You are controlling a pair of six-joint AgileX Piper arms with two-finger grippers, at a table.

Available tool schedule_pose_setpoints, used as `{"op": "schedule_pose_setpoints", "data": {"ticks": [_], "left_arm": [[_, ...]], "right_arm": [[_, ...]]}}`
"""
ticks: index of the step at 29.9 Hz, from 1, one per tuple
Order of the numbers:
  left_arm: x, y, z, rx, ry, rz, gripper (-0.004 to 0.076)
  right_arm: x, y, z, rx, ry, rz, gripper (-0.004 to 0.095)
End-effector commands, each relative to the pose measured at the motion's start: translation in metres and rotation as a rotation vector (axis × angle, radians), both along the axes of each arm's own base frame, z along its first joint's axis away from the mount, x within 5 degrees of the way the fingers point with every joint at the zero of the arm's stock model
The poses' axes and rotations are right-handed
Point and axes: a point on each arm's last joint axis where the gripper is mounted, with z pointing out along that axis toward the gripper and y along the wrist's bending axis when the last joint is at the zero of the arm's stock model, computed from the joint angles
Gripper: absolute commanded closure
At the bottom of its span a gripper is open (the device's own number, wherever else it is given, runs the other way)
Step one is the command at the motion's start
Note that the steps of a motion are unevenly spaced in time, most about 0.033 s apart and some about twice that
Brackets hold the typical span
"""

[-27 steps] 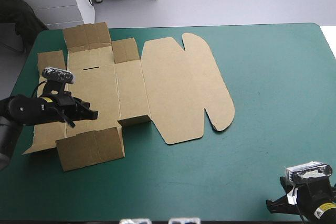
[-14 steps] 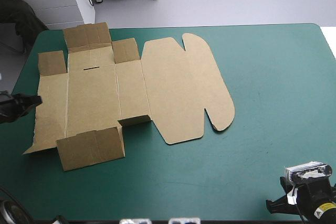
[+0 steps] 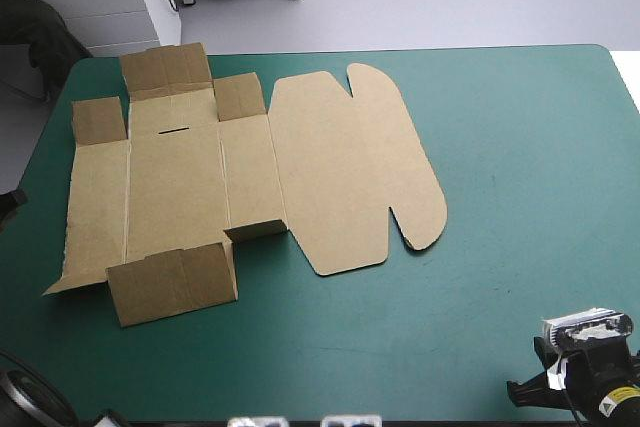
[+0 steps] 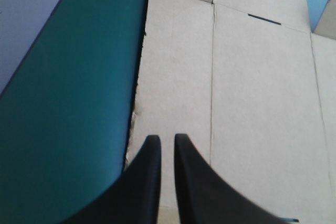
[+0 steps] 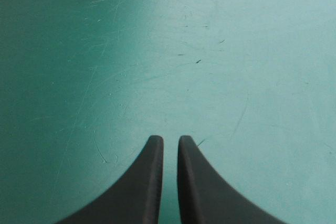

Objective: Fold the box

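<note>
Brown box (image 3: 300,167): lying almost flat on the teal-green cover (image 3: 520,227); folding seemingly barely begun, walls awaiting raising. Left gripper (image 4: 164,139), right gripper (image 5: 167,140): both sitting slightly open, gripping nothing.

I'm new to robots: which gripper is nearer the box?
Left. The left gripper hovers over the box, at its left edge; the right gripper sits far off over teal-green cover.

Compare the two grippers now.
The left gripper hangs over the box, at its left edge; the right gripper hangs over the teal-green cover, the box far ahead. In the high view the right gripper shows at the near corner, the left gripper hardly at all. Both are slightly open.
</note>
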Motion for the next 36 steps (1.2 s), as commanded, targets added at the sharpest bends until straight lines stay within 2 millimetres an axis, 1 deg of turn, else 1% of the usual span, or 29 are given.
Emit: {"op": "schedule_pose_setpoints", "data": {"ticks": [1,3,5,7,9,13,19,25,32,36], "left_arm": [[0.009,0.015,0.008,0.016,-0.088,0.105,0.0491],[0.014,0.022,-0.002,-0.048,-0.064,0.14,0.0369],[0.018,0.024,-0.016,-0.116,-0.014,0.095,0.024],[0.021,0.024,-0.029,-0.155,0.049,0.018,0.015],[0.022,0.025,-0.041,-0.187,0.108,-0.041,0.0115],[0.022,0.031,-0.061,-0.226,0.205,-0.067,0.0113],[0.026,0.038,-0.074,-0.227,0.235,-0.077,0.0113],[0.033,0.039,-0.091,-0.241,0.216,-0.23,0.0113],[0.042,0.049,-0.131,-0.333,0.255,-0.273,0.0113],[0.049,0.055,-0.145,-0.335,0.216,-0.273,0.0113]], "right_arm": [[0.005,0.0,0.011,0.008,-0.067,0.0,0.0819],[0.005,0.0,0.011,0.008,-0.067,0.0,0.0819],[0.005,0.0,0.011,0.008,-0.067,0.0,0.0819],[0.005,0.0,0.011,0.008,-0.067,0.0,0.0819],[0.005,0.0,0.011,0.008,-0.067,0.0,0.0819],[0.005,0.0,0.011,0.008,-0.067,0.0,0.0819],[0.005,0.0,0.011,0.008,-0.067,0.0,0.0819],[0.005,0.0,0.011,0.008,-0.067,0.0,0.0819],[0.005,0.0,0.011,0.008,-0.067,0.0,0.0819],[0.005,0.0,0.011,0.008,-0.067,0.0,0.0819]]}}
